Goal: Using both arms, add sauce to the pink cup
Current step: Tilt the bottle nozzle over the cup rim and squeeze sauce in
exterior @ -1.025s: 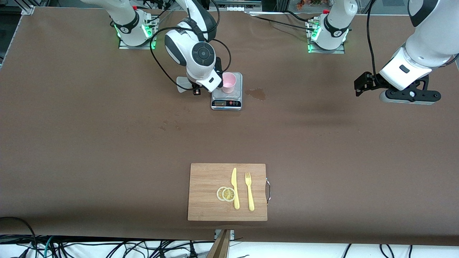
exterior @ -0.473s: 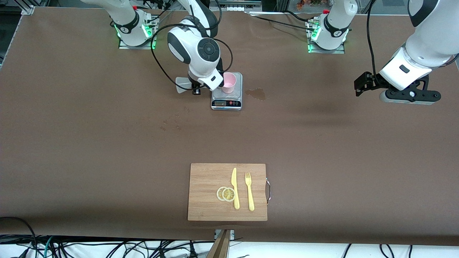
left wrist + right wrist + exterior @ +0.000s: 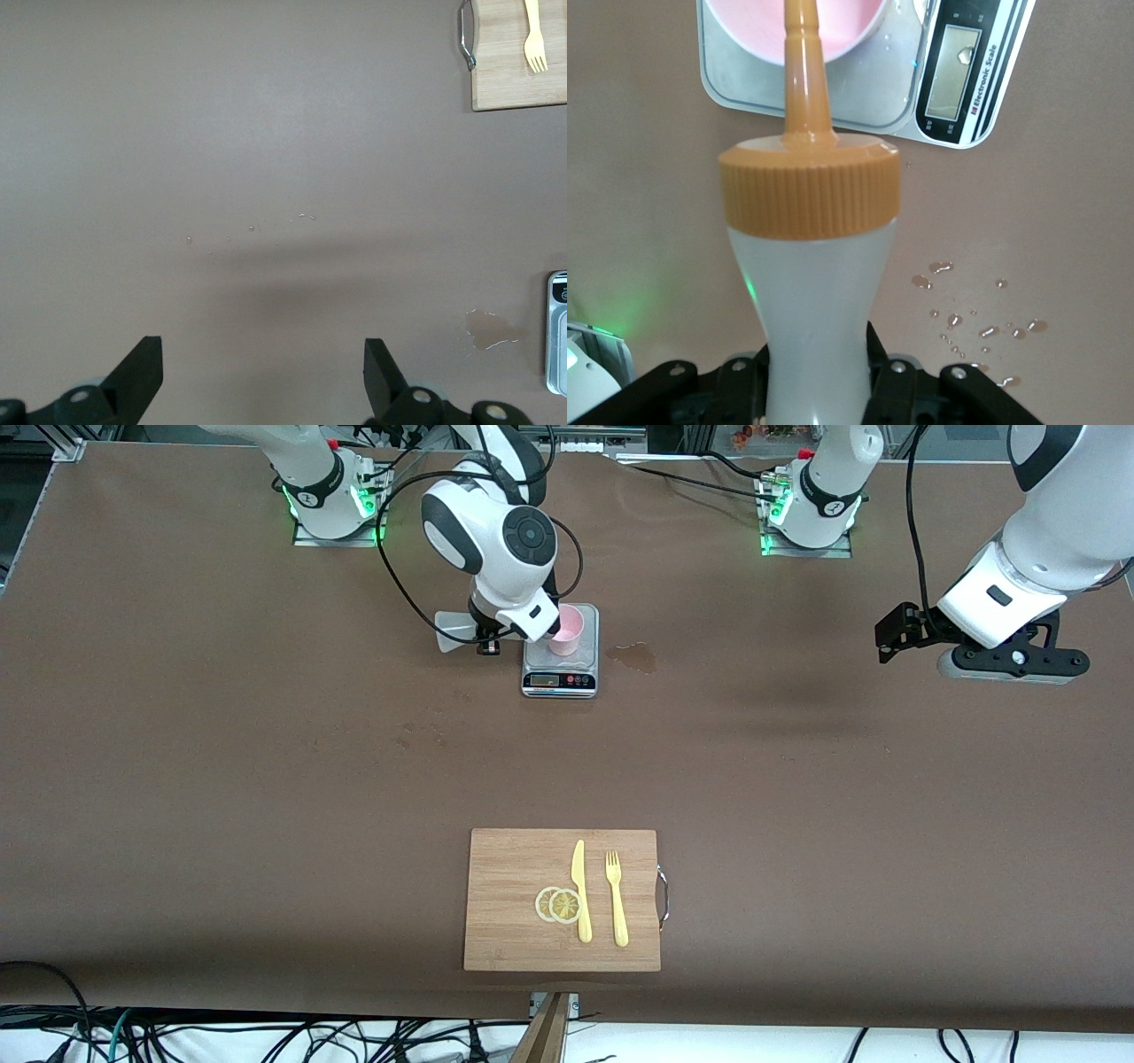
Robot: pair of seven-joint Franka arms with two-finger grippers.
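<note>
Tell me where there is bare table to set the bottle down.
Bare patches: the wide stretch between the scale and the cutting board, and under the open left gripper. Crowded: the right gripper, shut on the squeeze bottle, tips it over the pink cup; a wet spill lies beside the scale.

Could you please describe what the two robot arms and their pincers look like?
Both arms are glossy white with rounded grey-black joint caps and loose black cables. Their bases glow green. The left pincer and right pincer are black, angular and two-fingered, with small silver screws.
</note>
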